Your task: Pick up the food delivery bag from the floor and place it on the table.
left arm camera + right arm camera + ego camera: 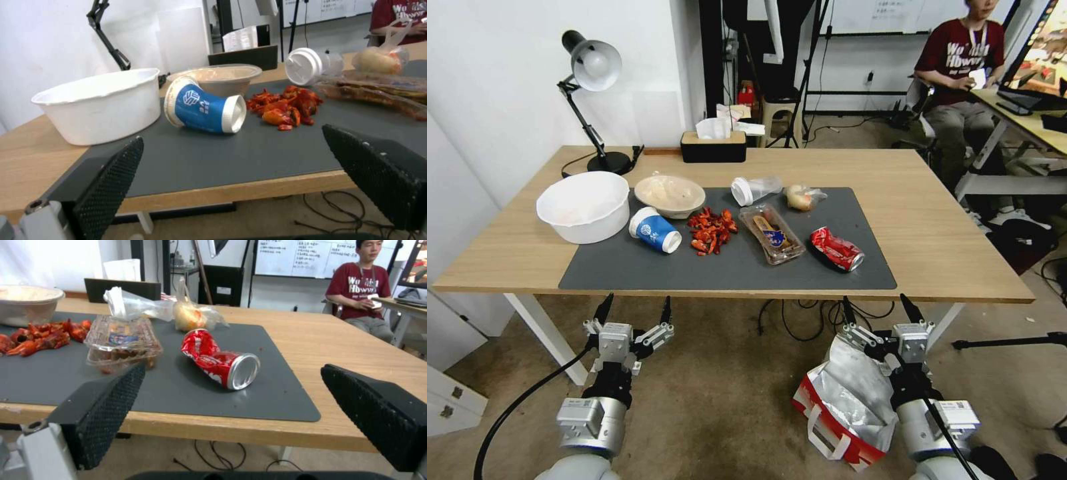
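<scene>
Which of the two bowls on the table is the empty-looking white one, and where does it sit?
The white bowl sits across the mat's left edge, partly on bare wood. The tan bowl beside it rests on the dark mat.

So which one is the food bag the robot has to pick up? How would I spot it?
Look below the front edge of the table, down on the floor. The food delivery bag lies there beside the right gripper. It is white with red trim, crinkly silver foil inside and white strap handles, and much bigger than the crushed red can up on the grey mat.
</scene>
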Controlling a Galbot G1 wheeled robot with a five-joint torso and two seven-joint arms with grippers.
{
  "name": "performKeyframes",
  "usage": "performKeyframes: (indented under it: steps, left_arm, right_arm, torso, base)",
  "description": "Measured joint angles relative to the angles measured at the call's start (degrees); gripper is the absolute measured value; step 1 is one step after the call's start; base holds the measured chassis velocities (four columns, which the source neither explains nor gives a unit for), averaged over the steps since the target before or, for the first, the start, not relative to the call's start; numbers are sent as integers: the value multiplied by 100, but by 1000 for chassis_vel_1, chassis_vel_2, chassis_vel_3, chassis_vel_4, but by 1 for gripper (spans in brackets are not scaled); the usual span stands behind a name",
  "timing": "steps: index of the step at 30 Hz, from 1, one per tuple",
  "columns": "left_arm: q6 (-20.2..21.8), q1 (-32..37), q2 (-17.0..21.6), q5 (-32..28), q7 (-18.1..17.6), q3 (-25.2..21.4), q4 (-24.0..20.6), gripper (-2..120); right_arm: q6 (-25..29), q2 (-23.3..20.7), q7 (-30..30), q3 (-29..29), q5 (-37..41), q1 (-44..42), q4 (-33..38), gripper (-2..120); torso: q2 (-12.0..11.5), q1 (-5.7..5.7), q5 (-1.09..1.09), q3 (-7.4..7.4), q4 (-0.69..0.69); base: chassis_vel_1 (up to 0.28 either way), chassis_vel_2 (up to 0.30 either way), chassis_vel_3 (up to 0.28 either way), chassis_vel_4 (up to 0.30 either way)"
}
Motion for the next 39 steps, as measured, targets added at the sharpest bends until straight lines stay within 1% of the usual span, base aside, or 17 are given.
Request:
performKeyframes:
  steps: [17,19,21,22,23,25,26,28,30,31,33,34,35,38,39]
  left_arm:
    - [2,0,1,-3,0,0,0,100]
    - [79,-6,29,-77,8,-1,-21,100]
    - [524,-59,200,-490,72,-20,-183,100]
    - [801,-92,310,-745,115,-32,-277,100]
    - [801,-92,310,-745,115,-32,-277,100]
    - [1280,-149,498,-1186,190,-56,-449,100]
    - [1347,-172,571,-1322,214,-64,-459,100]
    - [1343,-180,609,-1362,219,-69,-438,100]
    - [1236,-200,664,-1424,216,-77,-367,100]
    - [1236,-200,664,-1424,216,-77,-367,100]
    - [1158,-206,674,-1425,208,-83,-336,100]
    - [1102,-208,679,-1410,204,-87,-319,100]
    - [1102,-208,679,-1410,204,-87,-319,100]
    - [904,-208,691,-1194,204,-109,-215,100]
    - [829,-208,700,-1110,207,-121,-170,100]
  right_arm:
    - [0,0,0,0,0,0,0,100]
    - [-8,0,-9,0,6,0,1,100]
    - [-72,-7,-90,5,55,0,19,100]
    - [-191,-24,-240,12,145,1,61,100]
    - [-191,-24,-240,12,145,1,61,100]
    - [-500,-65,-618,41,368,8,171,100]
    - [-679,-89,-845,55,502,11,236,100]
    - [-770,-102,-958,63,571,13,268,100]
    - [-1167,-152,-1449,98,863,22,410,100]
    - [-1167,-152,-1449,98,863,22,410,100]
    - [-1440,-188,-1790,122,1064,27,507,100]
    - [-1652,-215,-2053,141,1221,31,581,100]
    - [-1652,-215,-2053,141,1221,31,581,100]
    - [-2167,-283,-2690,185,1599,43,762,100]
    - [-2168,-329,-2839,259,1768,79,760,100]
  torso:
    - [0,0,0,0,0]
    - [0,0,0,0,1]
    - [0,0,0,0,0]
    - [0,0,0,0,0]
    - [0,0,0,0,0]
    - [0,0,1,0,-1]
    - [0,0,0,0,0]
    - [0,0,0,0,-1]
    - [0,0,-1,0,0]
    - [0,0,-1,0,0]
    - [0,0,-1,0,0]
    - [0,0,0,0,0]
    - [0,0,0,0,0]
    - [0,0,0,0,0]
    - [0,0,1,0,-2]
  base:
    - [0,0,0,0]
    - [0,0,0,0]
    - [0,0,0,0]
    - [0,0,0,0]
    - [0,0,0,0]
    - [0,0,0,0]
    - [0,0,0,0]
    - [0,0,0,0]
    - [0,0,0,0]
    - [0,0,0,0]
    - [0,0,0,0]
    - [0,0,0,0]
    - [0,0,0,0]
    - [0,0,0,0]
    - [0,0,0,0]
